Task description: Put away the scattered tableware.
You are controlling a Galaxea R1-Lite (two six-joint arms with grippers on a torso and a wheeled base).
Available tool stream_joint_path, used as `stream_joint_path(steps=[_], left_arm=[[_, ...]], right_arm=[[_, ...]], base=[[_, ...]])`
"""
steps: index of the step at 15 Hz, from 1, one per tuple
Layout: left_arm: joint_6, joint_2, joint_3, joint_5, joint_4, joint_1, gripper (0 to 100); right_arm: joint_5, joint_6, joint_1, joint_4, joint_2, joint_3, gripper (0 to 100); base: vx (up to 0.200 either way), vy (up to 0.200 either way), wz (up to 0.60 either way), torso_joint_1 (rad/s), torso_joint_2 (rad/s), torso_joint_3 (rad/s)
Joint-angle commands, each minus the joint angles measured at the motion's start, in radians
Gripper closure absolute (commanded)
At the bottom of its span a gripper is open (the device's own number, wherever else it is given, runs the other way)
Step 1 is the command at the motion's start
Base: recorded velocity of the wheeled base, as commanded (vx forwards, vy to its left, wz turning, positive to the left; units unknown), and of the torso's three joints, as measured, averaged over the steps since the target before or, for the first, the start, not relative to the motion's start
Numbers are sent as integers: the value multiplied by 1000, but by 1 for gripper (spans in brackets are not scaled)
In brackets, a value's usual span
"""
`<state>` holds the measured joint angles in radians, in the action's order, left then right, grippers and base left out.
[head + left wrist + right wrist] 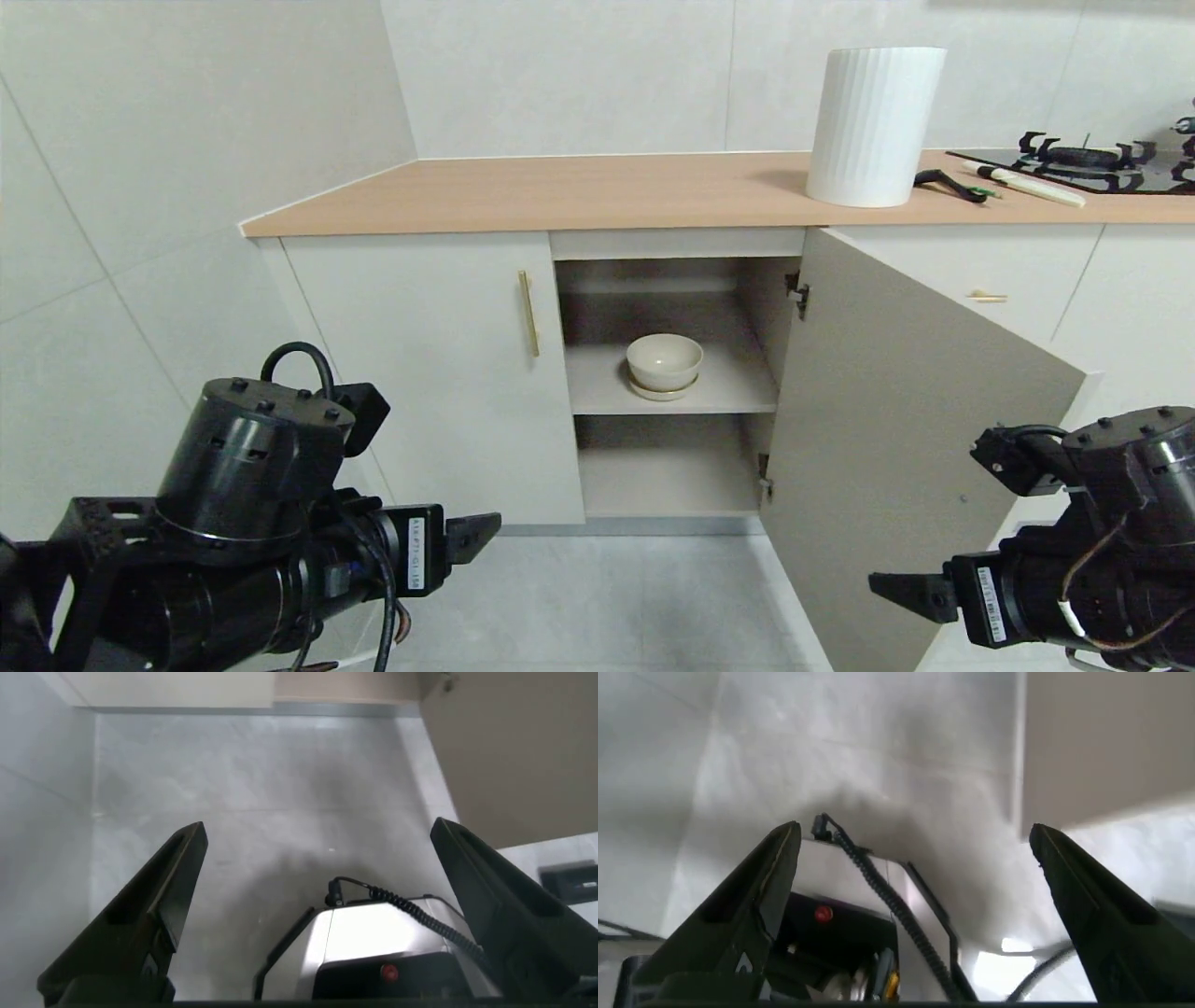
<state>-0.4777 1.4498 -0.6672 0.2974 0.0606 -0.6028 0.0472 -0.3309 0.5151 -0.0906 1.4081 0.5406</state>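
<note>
A cream bowl [664, 360] sits on a small plate [661, 391] on the middle shelf of the open cabinet [738, 392]. On the wooden counter [560, 191], at the right, lie a long pale utensil [1025, 183] and a black-handled one [948, 183]. My left gripper [471, 539] hangs low at the left, well below and in front of the shelf. Its fingers [177, 882] are spread wide over the floor, with nothing between them. My right gripper [901, 593] is low at the right, in front of the open door, and its fingers [775, 873] are also wide apart and empty.
The cabinet door [896, 420] stands swung out to the right, close to my right arm. The left door [439, 373] is closed. A tall white ribbed cylinder [875, 126] and a gas hob [1092, 159] occupy the counter's right. The grey floor [616, 597] lies open between the arms.
</note>
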Motion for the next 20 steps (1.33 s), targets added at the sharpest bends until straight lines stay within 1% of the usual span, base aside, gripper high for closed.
stream_joint_path(steps=[1,2,3,4,5,6,7,8,9,10,14,16,17,18,19,20], left_arm=[[1,1,0,0,1,0,0],[-1,3,0,0,1,0,0],[-1,3,0,0,1,0,0],[-1,3,0,0,1,0,0],[-1,1,0,0,1,0,0],[-1,1,0,0,1,0,0],[-1,1,0,0,1,0,0],[-1,1,0,0,1,0,0],[-1,3,0,0,1,0,0],[-1,3,0,0,1,0,0],[-1,3,0,0,1,0,0],[-1,3,0,-1,1,0,0],[-2,6,0,0,1,0,0],[-2,7,0,0,1,0,0],[-2,7,-2,0,1,0,0],[-6,9,-3,0,1,0,0]], right_arm=[[-3,18,0,42,-23,9,0],[-4,72,0,184,-58,41,0],[-4,87,-1,287,-80,78,0],[0,85,-1,356,-90,116,0],[10,84,-6,371,-89,130,0],[37,85,-38,379,-87,139,0],[75,92,-102,381,-75,144,0],[108,108,-171,431,-52,171,0],[120,142,-224,486,-47,196,0],[123,171,-270,509,-49,213,0],[146,202,-452,503,-20,263,0],[143,196,-495,440,26,269,0],[145,184,-524,335,92,260,0],[145,164,-537,276,123,254,0],[145,125,-544,209,157,251,0],[145,46,-543,106,203,248,0]], base=[[0,0,0,0,0,0],[0,0,0,0,0,0],[0,0,0,0,0,0],[0,0,0,0,0,0],[0,0,0,0,0,0],[0,0,0,0,0,0],[0,0,0,0,0,0],[0,0,0,0,0,0],[0,0,0,0,0,0],[0,0,0,0,0,0],[0,0,0,0,0,0],[0,0,0,0,0,0],[0,0,0,0,0,0],[0,0,0,0,0,0],[0,0,0,0,0,0],[0,0,0,0,0,0]])
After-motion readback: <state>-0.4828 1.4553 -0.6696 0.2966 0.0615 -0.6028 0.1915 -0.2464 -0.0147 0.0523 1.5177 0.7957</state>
